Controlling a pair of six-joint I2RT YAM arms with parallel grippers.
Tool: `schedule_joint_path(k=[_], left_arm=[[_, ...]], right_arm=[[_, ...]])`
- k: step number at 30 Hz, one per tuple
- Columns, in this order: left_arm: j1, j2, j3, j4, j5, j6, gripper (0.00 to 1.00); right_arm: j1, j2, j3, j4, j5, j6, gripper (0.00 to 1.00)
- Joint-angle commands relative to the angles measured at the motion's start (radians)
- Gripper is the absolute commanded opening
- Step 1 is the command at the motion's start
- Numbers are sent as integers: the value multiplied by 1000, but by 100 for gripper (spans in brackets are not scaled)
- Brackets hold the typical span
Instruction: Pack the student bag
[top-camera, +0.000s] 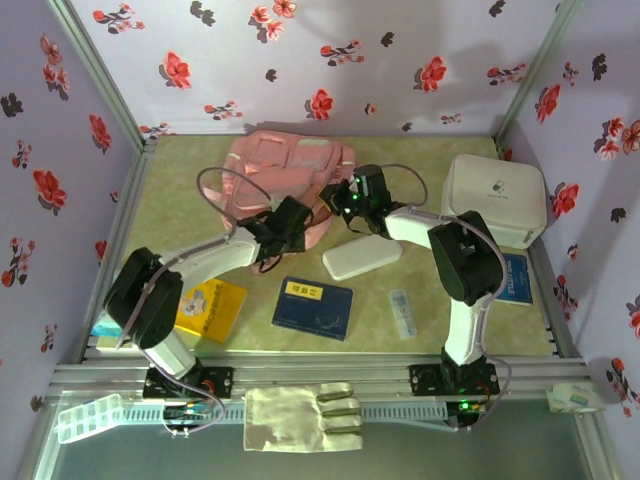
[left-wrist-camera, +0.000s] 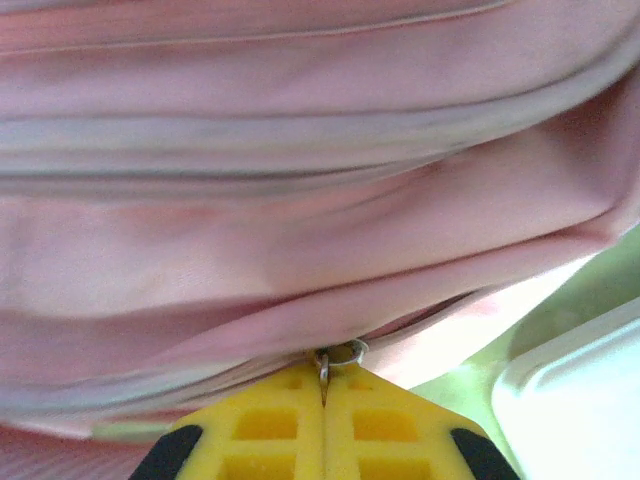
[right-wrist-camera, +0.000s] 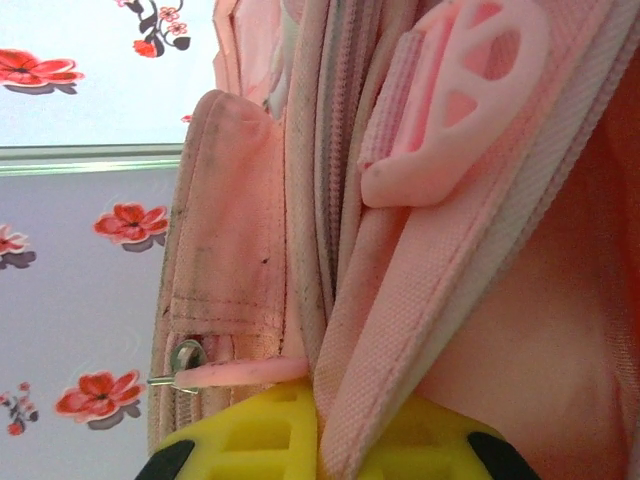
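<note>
While the student bag (top-camera: 285, 165) lies far-centre on the worktop (top-camera: 380, 338), the left end effector (left-wrist-camera: 322, 385) pinches its zipper pull (left-wrist-camera: 338, 352) and the right end effector (right-wrist-camera: 318, 405) clamps its strap (right-wrist-camera: 400, 300). A blue book (top-camera: 313, 307) and white case (top-camera: 362, 259) lie outside, so packing seems unstarted.

Student bag (top-camera: 285, 165) is matt, woven pink cloth.

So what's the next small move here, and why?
Probably slide the left gripper along the seam, pulling the zip open, while the right gripper braces. The left one is shut on the metal zip ring at the student bag's seam, which looks closed. The right is clamped on pink webbing, and the blue book lies outside it.
</note>
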Motion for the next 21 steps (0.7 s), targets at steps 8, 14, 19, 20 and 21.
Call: schedule_joint_path(k=[8,14,19,20,21], left_arm=[[143,-189,-202,88,113,49,0],[136,-158,-118,95,245,109,0],[108,-109,-2,35,308,138,0],[103,-97,24,14,310,139,0],[99,-79,52,-14,309,134,0]], right_arm=[[-77,-6,63,-71,115,-129,11],[-86,-56,76,-161,46,-158,37],[-94,-177,26,-354,90,-242,53],[-97,-200,19,-399,114,-257,54],[-98,-227,10,-442,144,-269,54]])
